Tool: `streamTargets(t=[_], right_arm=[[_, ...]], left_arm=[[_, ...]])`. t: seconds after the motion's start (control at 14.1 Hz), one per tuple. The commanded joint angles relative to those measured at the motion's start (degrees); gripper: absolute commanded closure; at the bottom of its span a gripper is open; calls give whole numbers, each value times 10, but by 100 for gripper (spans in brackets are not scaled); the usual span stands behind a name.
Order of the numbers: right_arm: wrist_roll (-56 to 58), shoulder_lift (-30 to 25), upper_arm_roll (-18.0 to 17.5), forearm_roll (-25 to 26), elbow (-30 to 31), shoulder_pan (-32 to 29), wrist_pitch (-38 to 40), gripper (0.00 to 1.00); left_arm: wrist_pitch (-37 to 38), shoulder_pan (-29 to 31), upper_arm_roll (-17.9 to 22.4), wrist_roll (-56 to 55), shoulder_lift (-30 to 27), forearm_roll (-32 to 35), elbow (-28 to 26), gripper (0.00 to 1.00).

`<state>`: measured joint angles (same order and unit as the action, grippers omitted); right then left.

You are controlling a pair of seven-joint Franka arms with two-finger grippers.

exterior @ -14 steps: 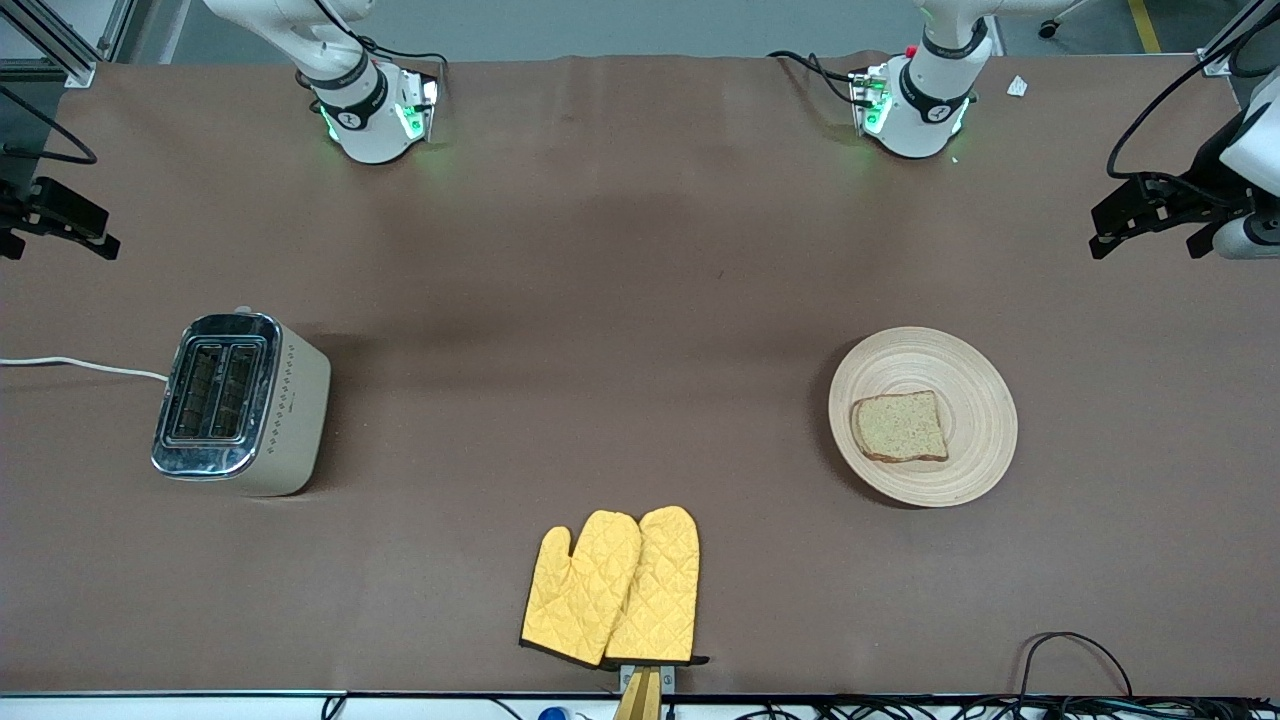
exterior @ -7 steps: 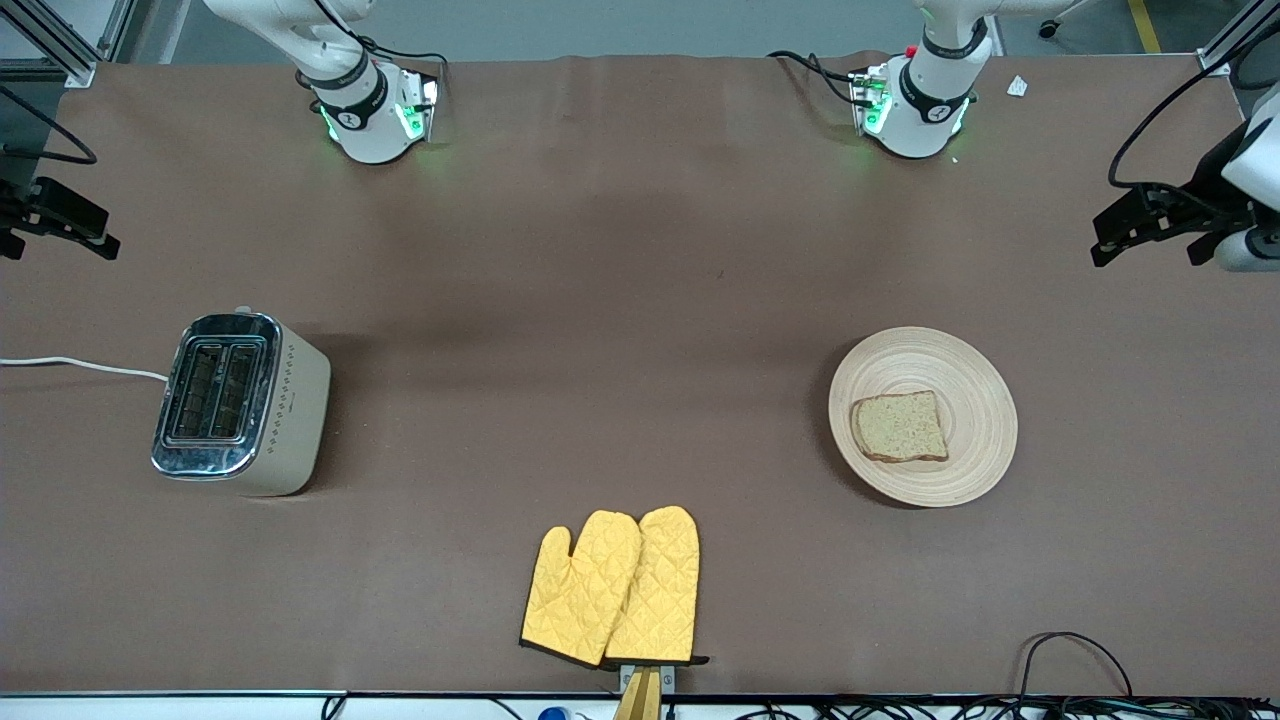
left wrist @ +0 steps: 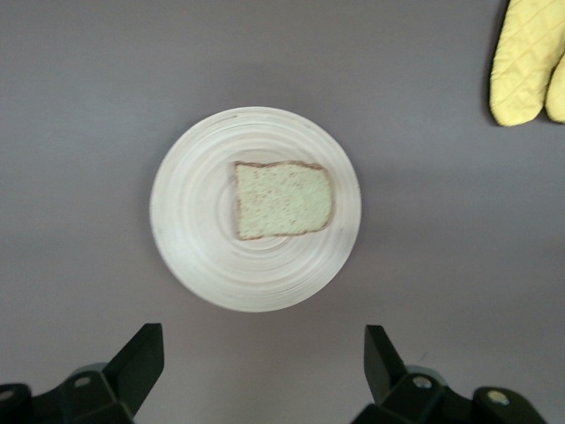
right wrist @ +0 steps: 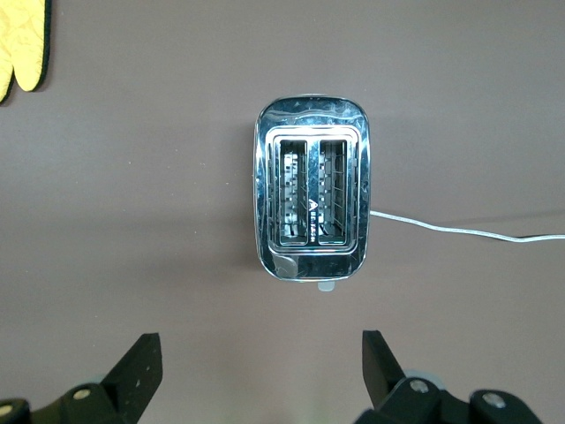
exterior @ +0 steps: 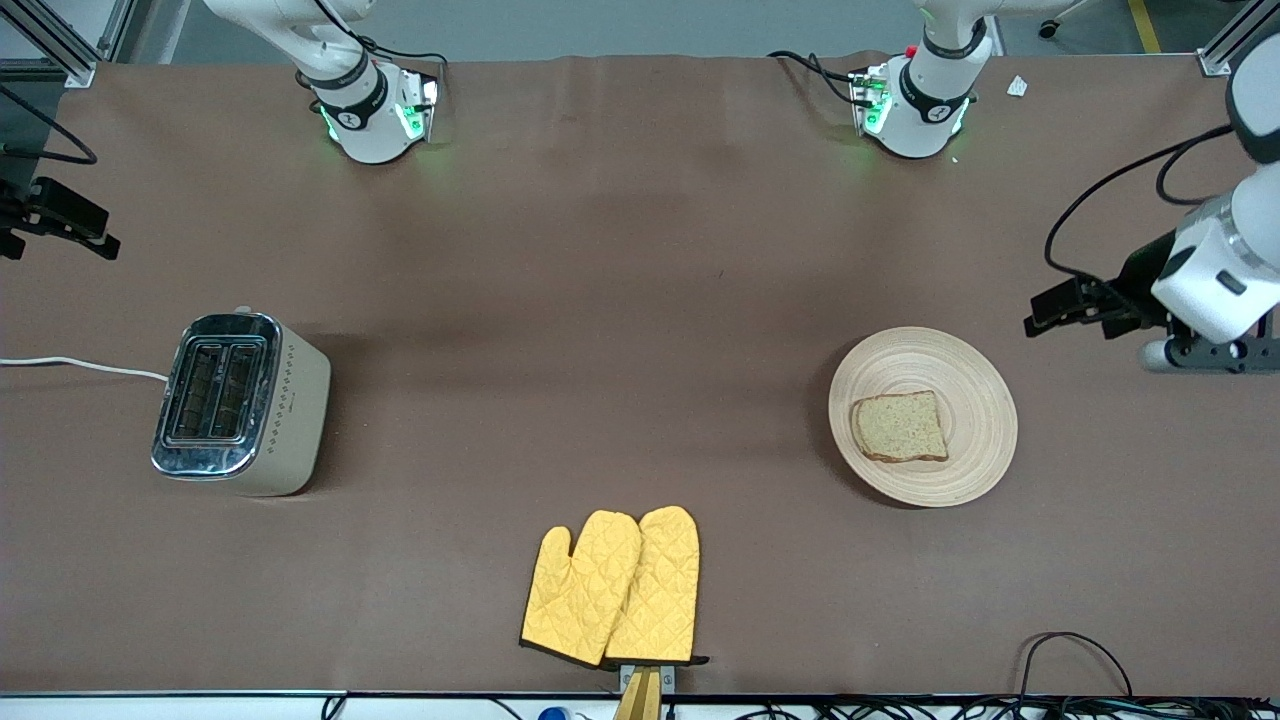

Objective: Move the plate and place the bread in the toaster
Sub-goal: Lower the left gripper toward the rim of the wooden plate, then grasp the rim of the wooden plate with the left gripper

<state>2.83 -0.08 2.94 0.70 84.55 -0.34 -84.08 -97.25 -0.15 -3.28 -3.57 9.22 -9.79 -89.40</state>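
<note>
The bread (exterior: 899, 426) lies flat on the plate (exterior: 975, 372) at the left arm's end of the table (exterior: 640, 300). The toaster (exterior: 240, 403) stands alone at the right arm's end, its slots empty. The left gripper (exterior: 1070, 308) hangs wide open beside the plate, and the right gripper (right wrist: 256, 371) waits wide open above the table near the toaster.
</note>
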Motion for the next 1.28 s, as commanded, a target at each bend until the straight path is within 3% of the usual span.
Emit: streamTargets(t=[0.0,0.64,0.92,1.2], right_arm=[[1,-7,-1,-7,6,-4,1,0],[1,-7,-1,-7,6,-4,1,0],[1,-7,-1,-7,6,-4,1,0],[1,-8,-1,-7,6,-4,1,0]], left_arm=[[-11,30,2,48,33,-54,5,0],[-22,135,2,255,173,-254,21,0],[-22,149,1,318,222,-257,24,1],[-22,200,1,385,267,-270,40,5]])
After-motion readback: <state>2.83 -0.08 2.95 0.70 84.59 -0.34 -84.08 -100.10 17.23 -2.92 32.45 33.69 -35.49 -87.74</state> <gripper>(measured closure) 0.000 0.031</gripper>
